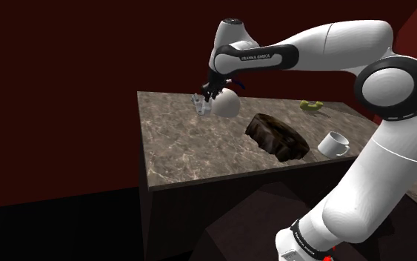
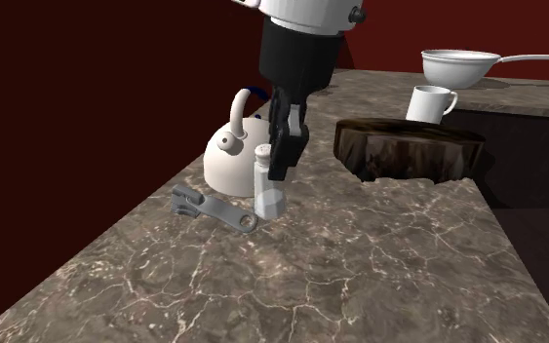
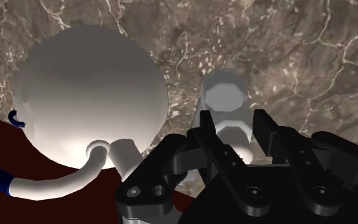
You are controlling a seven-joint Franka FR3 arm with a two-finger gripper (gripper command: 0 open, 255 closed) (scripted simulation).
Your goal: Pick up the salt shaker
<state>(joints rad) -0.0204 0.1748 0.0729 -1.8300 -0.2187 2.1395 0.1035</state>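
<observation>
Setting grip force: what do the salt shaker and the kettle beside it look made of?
The salt shaker: pale grey, faintly see-through, faceted, likely glass or clear plastic. The kettle: plain white, smooth with a soft sheen, perhaps enamel or ceramic; the look leaves it open.

Domestic kitchen. A stone-veined countertop (image 2: 360,263) set against dark red walls (image 2: 87,88) carries a white kettle (image 2: 225,164) and a salt shaker (image 2: 268,190) near the second exterior view's centre. A mug (image 2: 428,102) and a saucepan (image 2: 457,66) stand toward one o'clock.
</observation>
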